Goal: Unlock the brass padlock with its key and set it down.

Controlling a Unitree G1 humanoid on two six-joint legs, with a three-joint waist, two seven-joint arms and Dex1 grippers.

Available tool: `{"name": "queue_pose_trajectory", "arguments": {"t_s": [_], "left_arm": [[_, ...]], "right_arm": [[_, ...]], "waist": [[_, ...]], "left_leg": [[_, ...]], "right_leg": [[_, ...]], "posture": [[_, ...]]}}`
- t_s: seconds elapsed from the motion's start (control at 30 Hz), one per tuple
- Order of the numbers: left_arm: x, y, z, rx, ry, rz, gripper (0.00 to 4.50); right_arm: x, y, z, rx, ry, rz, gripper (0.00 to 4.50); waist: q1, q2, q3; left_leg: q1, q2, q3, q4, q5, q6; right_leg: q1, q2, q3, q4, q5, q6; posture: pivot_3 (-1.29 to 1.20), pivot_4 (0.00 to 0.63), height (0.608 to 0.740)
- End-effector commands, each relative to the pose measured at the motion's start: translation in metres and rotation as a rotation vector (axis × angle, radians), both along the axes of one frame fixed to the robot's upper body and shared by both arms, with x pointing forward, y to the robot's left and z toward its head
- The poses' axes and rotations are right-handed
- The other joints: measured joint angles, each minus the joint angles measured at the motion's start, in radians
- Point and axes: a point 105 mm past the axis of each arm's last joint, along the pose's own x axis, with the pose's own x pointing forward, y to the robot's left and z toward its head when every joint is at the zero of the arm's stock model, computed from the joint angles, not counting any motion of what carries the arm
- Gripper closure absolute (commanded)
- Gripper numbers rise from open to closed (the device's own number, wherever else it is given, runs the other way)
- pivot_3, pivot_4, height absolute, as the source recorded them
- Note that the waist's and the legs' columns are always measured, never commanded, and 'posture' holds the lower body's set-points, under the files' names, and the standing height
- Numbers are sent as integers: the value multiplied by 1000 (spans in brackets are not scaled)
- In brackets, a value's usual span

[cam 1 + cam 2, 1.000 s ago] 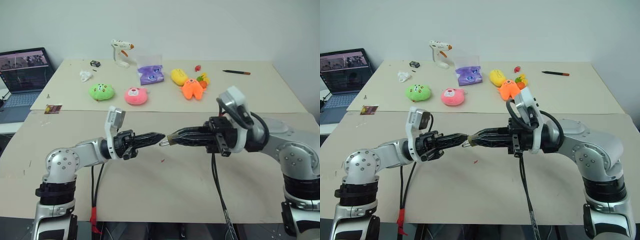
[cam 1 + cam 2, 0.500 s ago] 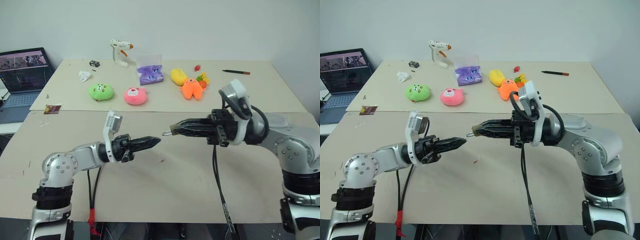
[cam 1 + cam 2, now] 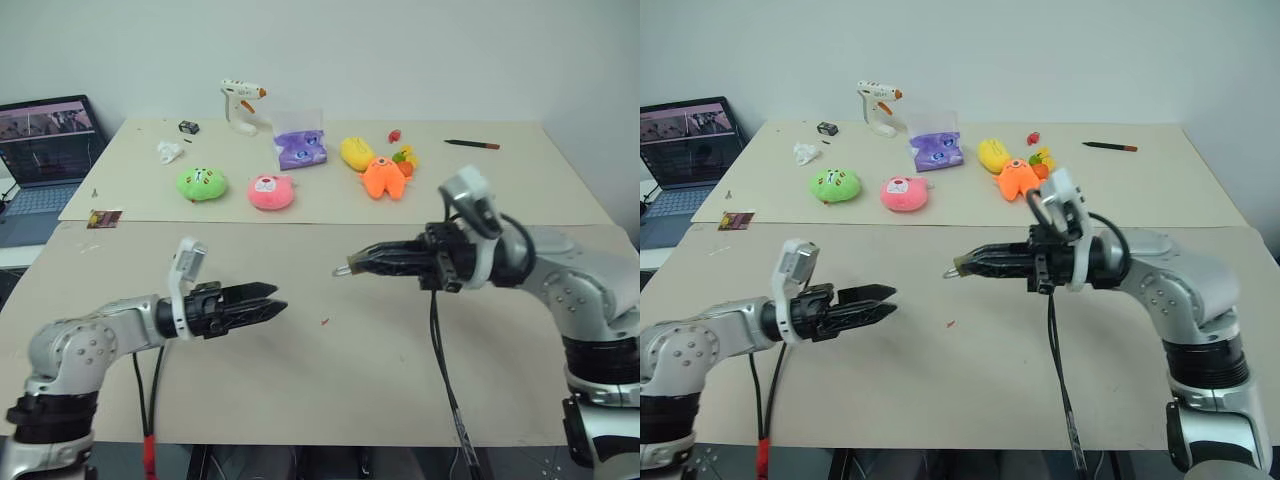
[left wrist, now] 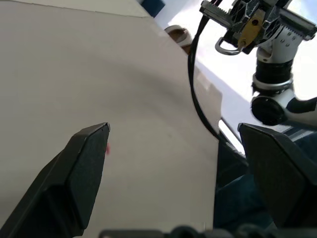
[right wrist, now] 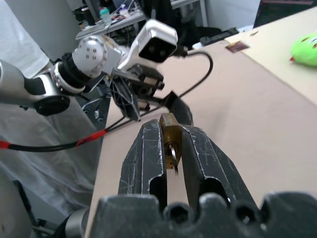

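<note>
Left tool (image 3: 278,300) has backed off leftward, fingers now spread – right tool (image 5: 171,136) stays clamped on brass padlock (image 5: 170,130); beige table (image 3: 400,360), laptop (image 3: 48,140) far left.

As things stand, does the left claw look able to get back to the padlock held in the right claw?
Probably yes. The left claw is open and points toward the brass padlock, which the right claw grips above the table; nothing lies in the gap between them.

brass padlock (image 5: 170,134) partly hidden between right fingers (image 5: 143,158); key indiscernible
</note>
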Motion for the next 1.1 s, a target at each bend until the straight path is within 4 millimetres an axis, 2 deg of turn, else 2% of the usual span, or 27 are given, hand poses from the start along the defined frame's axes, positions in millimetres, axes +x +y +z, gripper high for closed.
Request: {"name": "queue_pose_trajectory", "arguments": {"t_s": [0.03,0.13,0.23,0.47,0.57,0.67,0.73,0.87,0.93,1.07,1.1], "left_arm": [[15,19,17,108,-207,116,24],[16,22,27,62,-239,149,24],[10,18,24,56,-231,135,24],[3,16,22,46,-214,134,24],[3,18,28,-19,-193,150,24],[2,18,28,-23,-182,146,24],[3,17,28,-26,-180,144,0],[6,13,29,-29,-186,132,0],[8,12,28,-26,-188,124,0],[11,8,25,-31,-183,109,0],[11,7,23,-30,-183,103,0]], "right_arm": [[17,12,-2,5,-170,-66,4246],[49,25,-9,-47,-460,-198,4246],[58,37,-18,-109,-715,-199,4246],[54,45,-46,-202,-1131,-65,4246],[45,37,-78,-302,-1339,62,4246],[45,28,-93,-330,-1425,88,4246],[47,23,-103,-358,-1458,111,3399],[54,10,-122,-433,-1473,152,2122],[57,0,-121,-459,-1499,154,1417],[64,-30,-102,-488,-1552,98,114],[65,-42,-99,-510,-1557,93,51]], "waist": [[2,0,0],[1,0,0],[-2,0,0],[-11,0,0],[-14,0,0],[-16,0,0],[-20,0,0],[-24,0,0],[-23,0,0],[-17,0,0],[-14,0,0]], "left_leg": [[0,0,0,0,0,0],[0,0,0,0,0,-1],[1,-1,0,-1,0,-1],[2,-1,0,-1,0,-1],[4,0,0,-1,1,-1],[8,0,0,-2,0,-3],[10,1,2,-2,1,-4],[11,4,5,-4,2,-7],[14,6,8,-6,3,-9],[22,7,8,-13,4,-10],[23,7,8,-13,4,-10]], "right_leg": [[0,0,0,0,0,0],[0,0,0,0,0,0],[-1,0,0,1,0,0],[-1,2,-1,1,0,0],[-1,3,-1,0,0,0],[0,10,0,1,0,0],[0,12,0,1,0,0],[2,14,3,2,0,-3],[5,14,4,1,1,-5],[12,15,5,0,1,-7],[14,16,5,-1,1,-7]], "posture": [[0,150,740],[0,150,740],[0,150,740],[0,150,740],[0,150,740],[0,150,740],[0,150,740],[0,150,740],[0,150,740],[0,150,740],[0,150,740]]}}
